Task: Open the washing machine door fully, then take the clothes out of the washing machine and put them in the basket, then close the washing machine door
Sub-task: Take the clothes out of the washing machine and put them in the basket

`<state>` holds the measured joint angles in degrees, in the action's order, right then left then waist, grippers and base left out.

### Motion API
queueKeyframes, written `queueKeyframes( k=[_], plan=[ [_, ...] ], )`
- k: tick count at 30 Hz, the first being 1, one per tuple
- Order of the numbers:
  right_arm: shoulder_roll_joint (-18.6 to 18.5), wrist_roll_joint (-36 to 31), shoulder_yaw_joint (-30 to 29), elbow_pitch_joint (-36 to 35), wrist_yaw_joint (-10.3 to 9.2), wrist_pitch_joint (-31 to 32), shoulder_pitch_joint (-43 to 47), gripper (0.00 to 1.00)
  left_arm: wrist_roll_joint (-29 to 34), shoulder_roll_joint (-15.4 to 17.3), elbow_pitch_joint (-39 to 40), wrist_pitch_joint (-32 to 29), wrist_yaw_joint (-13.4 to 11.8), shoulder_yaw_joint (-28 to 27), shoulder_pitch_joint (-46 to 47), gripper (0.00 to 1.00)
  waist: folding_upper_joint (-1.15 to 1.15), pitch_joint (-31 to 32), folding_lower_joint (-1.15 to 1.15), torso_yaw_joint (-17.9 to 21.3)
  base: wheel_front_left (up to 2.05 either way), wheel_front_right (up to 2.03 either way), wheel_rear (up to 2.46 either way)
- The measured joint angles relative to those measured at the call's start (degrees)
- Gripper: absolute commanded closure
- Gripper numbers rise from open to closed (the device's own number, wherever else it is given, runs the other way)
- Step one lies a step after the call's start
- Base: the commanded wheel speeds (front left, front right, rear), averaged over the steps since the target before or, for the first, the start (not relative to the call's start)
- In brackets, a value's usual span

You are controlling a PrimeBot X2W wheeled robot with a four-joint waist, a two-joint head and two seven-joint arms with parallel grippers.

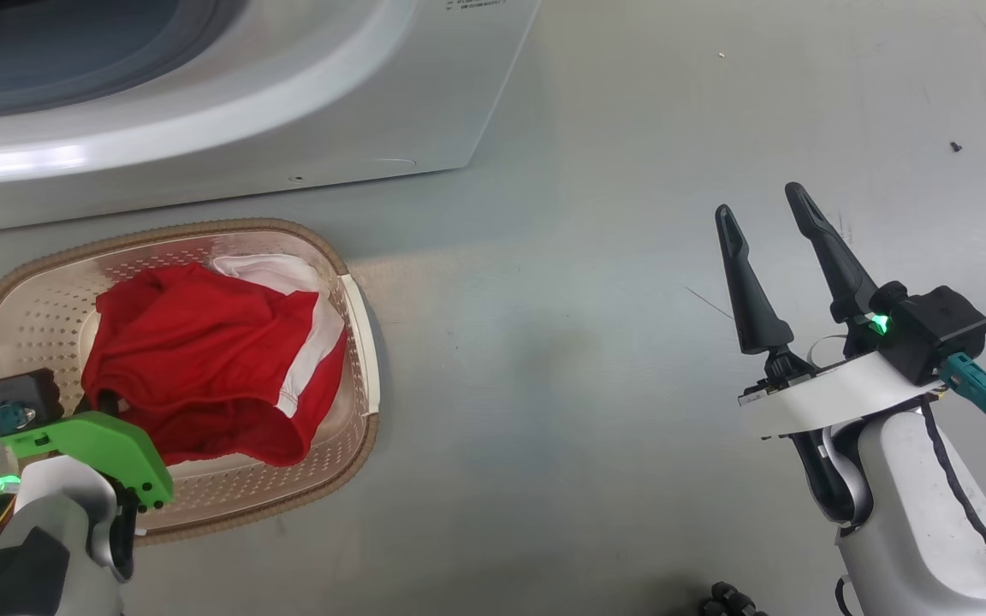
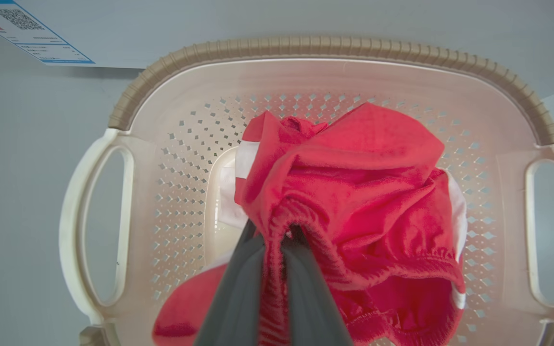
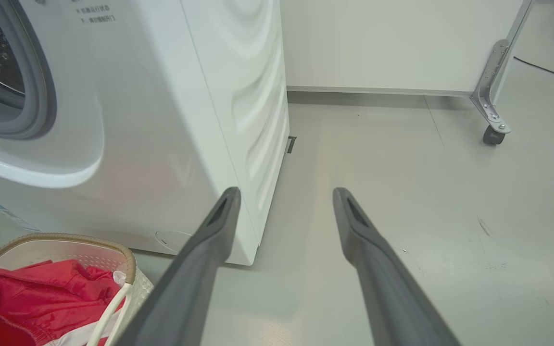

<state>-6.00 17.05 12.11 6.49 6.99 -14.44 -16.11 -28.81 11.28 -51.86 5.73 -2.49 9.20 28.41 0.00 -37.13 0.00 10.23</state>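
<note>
Grey floor (image 1: 630, 257) by washing machine (image 1: 202, 128) | clothes (image 1: 202, 359) in basket (image 1: 202, 229), left end effector (image 2: 274, 240) clamped on them | right end effector (image 1: 758, 198) spread, empty | apparently left: release, door closing

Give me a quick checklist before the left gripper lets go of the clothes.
1. Left gripper shut on the clothes: ok.
2. Clothes within the rim of the basket: ok.
3. No fabric draped over that rim: ok.
4. Right gripper open, empty, away from the basket: ok.
5. Washing machine emptied: cannot tell.
</note>
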Motion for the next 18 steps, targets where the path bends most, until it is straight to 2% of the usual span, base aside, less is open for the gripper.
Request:
queueKeyframes(
  k=[4,6,7,18],
  plan=[
    [0.0,-0.1,0.0,0.0,0.00,0.0,0.0,0.00,0.0,-1.0,-1.4,0.7,0.3,0.0,1.5,1.00,0.00,0.1,0.00,-0.2,0.00,0.00,0.00],
    [0.0,-0.1,0.1,0.0,0.00,0.0,0.0,0.00,-0.1,-1.2,-2.0,1.1,0.5,0.0,2.1,0.36,0.00,0.2,0.00,-0.3,0.00,0.00,0.00],
    [0.0,-0.1,0.1,0.0,0.00,0.0,0.0,0.00,-0.4,-1.2,-2.4,1.3,0.8,0.0,2.3,0.00,0.00,0.2,0.00,-0.4,0.00,0.00,0.00],
    [0.1,-0.1,0.0,0.9,0.00,0.0,-0.1,0.00,-0.9,-1.6,-7.6,3.4,2.3,0.1,3.1,0.00,0.00,2.1,0.00,-0.8,0.00,0.00,0.00]
  ],
)
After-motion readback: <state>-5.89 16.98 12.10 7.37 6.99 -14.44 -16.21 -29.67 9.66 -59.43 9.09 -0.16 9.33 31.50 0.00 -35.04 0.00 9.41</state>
